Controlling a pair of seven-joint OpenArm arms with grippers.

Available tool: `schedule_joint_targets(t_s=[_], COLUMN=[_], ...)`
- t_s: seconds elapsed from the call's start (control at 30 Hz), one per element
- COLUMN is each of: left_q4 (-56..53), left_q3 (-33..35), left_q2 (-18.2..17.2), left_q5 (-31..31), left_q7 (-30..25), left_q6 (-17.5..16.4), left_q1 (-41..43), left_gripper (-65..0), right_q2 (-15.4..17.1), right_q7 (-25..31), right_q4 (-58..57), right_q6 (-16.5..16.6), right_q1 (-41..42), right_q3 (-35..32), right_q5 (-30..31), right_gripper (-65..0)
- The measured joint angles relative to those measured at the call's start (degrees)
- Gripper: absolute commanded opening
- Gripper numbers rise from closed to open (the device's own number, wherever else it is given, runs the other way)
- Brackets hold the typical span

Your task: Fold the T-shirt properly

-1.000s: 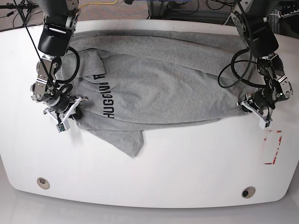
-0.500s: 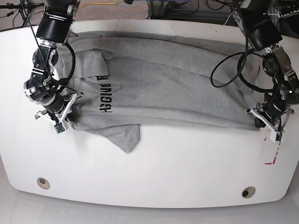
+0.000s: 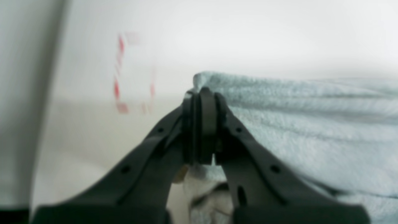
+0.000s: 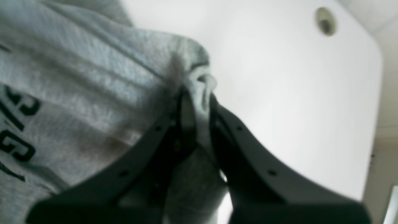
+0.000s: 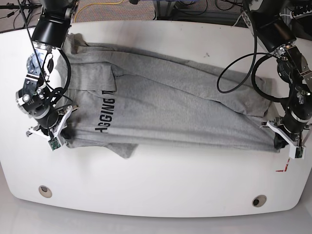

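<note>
Grey T-shirt (image 5: 170, 107), black lettering "GGING" (image 5: 104, 115) legible, white table (image 5: 161, 185)

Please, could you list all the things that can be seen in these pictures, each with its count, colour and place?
Heather-grey soft cotton T-shirt with black block lettering: one, grey, near edge lifted off the table between the grippers, the rest hanging down to the table behind, both ends pinched.
White table with rounded corners: one, white, under everything.
Round metal holes: two, silver-grey, near the table's front edge, one towards each corner.
Red marking: one, red, on the table beside the left gripper.
Black cables: several, black, looping from the left arm and along the right arm.
Right gripper: one, black and white, shut on the T-shirt's lettered end.
Left gripper: one, black and white, shut on the opposite end.
</note>
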Motion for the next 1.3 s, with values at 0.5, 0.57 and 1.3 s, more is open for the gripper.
schedule_joint_targets(t_s=[0.5, 0.57, 1.3], left_q4=[0.8, 0.8, -5.7], left_q3=[0.1, 0.1, 7.6], left_q2=[0.1, 0.1, -0.2], left_q5=[-0.6, -0.5, 4.4], left_q7=[6.4, 7.6, 7.9], left_q6=[-0.1, 0.0, 1.9], left_q1=[-14.5, -17.4, -49.7], left_gripper=[-65.0, -65.0, -65.0], right_q2=[5.2, 6.0, 15.9], right_q7=[-3.4, -3.7, -9.3], right_q4=[0.1, 0.1, -7.7], right_q6=[0.2, 0.1, 0.5], right_q1=[13.0, 15.6, 48.4], right_q3=[-1.0, -2.4, -18.3], right_q5=[0.9, 0.7, 1.7], right_gripper=[-62.8, -62.8, -62.6])
